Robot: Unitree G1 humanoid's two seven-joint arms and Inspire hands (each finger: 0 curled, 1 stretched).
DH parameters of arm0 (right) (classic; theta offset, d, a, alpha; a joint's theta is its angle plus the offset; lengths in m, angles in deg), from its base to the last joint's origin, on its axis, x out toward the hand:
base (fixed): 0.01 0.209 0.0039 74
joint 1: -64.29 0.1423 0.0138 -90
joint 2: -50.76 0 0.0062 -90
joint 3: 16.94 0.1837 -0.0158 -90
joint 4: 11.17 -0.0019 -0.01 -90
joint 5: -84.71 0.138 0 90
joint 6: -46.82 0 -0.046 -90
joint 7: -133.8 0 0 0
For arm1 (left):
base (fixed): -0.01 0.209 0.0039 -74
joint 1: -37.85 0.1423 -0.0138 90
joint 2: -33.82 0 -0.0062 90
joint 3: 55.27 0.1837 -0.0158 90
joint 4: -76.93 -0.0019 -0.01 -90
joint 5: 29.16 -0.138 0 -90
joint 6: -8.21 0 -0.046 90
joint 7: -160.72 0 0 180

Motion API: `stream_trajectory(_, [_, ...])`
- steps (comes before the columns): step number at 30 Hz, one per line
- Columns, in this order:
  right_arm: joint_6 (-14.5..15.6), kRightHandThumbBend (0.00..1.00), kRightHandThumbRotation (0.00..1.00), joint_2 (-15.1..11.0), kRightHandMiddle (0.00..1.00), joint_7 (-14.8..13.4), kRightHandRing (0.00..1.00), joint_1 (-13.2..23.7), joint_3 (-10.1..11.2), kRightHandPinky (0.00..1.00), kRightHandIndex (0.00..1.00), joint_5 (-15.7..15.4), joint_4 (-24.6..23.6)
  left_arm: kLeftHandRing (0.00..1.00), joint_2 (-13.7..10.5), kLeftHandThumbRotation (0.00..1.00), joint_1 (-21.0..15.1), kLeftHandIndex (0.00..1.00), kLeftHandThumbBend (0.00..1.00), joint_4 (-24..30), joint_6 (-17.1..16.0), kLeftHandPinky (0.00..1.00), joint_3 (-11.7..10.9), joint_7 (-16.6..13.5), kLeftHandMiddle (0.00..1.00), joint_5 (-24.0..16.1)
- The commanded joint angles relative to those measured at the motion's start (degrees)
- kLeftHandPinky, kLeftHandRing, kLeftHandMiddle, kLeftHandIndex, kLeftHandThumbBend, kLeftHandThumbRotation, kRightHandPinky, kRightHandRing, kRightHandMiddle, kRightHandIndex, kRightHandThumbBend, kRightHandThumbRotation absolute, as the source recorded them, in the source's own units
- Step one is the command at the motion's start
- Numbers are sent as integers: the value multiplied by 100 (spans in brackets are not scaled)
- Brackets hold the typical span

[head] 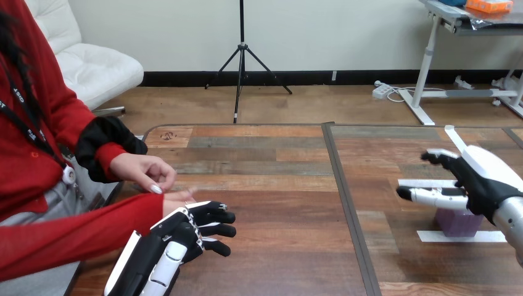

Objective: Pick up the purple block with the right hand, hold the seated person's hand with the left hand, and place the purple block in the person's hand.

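Okay, largest first. Wooden tabletop (277, 246), two panels split by a dark seam (345, 203). Wide bare stretch between the two robot hands, so plenty of room for a carry across. Left edge right by the person's lap, likely the risky side for a drop.

Red-sleeved forearm (74, 237) reaching in low from the left, ending in the person's lower hand (177, 196), mostly tucked behind the left hand (179, 237). Person's upper hand (143, 169) just above, loosely curled, nothing visible in it.

Left hand right up against the person's lower hand. Over or beside, hard to say, and cannot tell whether actually gripping it.

Right hand (478, 179) at the right edge, spread open, nothing held, poised directly above the purple block (459, 223). Contact with the block top not clear.

Purple block down on the right panel, between white tape strips (459, 235), upper part hidden by the right hand, well apart from the person.

Handling, judged: small, rigid, light, flat-sided. Probably not fragile, possibly a bit slick on the faces. Best pinched from above on two opposite side faces, thumb on one and fingers on the other, low enough not to squirt out. Tape flat, no obstacle. Better lifted clear over the seam than slid. Lowered gently into the palm, not dropped.
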State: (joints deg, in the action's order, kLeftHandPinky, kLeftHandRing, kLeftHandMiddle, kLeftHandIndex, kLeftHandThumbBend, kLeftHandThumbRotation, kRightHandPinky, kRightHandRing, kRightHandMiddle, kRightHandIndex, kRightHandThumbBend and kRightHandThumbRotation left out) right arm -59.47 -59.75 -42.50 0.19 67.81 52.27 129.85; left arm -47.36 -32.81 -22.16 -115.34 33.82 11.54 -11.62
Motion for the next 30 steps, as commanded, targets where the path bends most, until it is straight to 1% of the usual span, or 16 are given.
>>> stream_trajectory(1, [-41,76,73,-206,91,-179,91,761,-251,76,88,-138,480,66,-59,83,-235,67,64,293,-34,55,-26,31,70,50])
stream_trajectory(3, [-73,77,74,-202,90,-200,91,814,-274,75,88,-122,624,67,-65,83,-240,67,64,280,-46,55,-28,41,70,50])
stream_trajectory(6, [-103,77,74,-212,90,-233,90,883,-363,74,87,-169,803,67,-63,83,-230,68,64,278,-58,55,-28,69,70,86])
stream_trajectory(10, [-40,79,78,-229,91,-105,91,968,-510,75,88,-234,1001,67,-52,83,-219,68,63,260,-90,55,-42,61,70,73])
stream_trajectory(12, [-30,82,80,-221,91,-107,91,990,-545,76,88,-225,1077,67,-49,83,-224,68,62,242,-105,55,-49,70,70,81])
stream_trajectory(15, [50,86,84,-240,92,-119,92,1069,-759,77,90,-410,1233,66,-47,83,-213,67,62,247,-120,55,-56,68,70,71])
stream_trajectory(18, [74,88,84,-208,92,-68,92,1098,-777,78,90,-365,1349,66,-42,84,-188,67,62,285,-86,54,-61,39,70,63])
stream_trajectory(20, [171,91,85,-214,92,-33,93,1142,-926,79,90,-498,1427,66,-54,83,-192,67,62,275,-103,54,-65,71,69,88])
stream_trajectory(22, [176,95,87,-221,93,-3,93,1167,-999,80,91,-531,1497,66,-58,83,-177,67,62,291,-80,54,-69,77,69,111])
stream_trajectory(24, [132,97,86,-222,93,19,93,1179,-1010,80,90,-500,1552,66,-54,83,-157,67,62,317,-40,54,-72,67,69,128])
stream_trajectory(27, [230,99,85,-188,92,42,93,1191,-1044,80,90,-473,1668,66,-50,82,-138,66,63,361,12,53,-76,35,69,135])
stream_trajectory(30, [282,99,84,-199,93,143,92,1223,-1165,79,91,-520,1753,66,-57,82,-126,66,64,364,-4,53,-92,29,69,133])
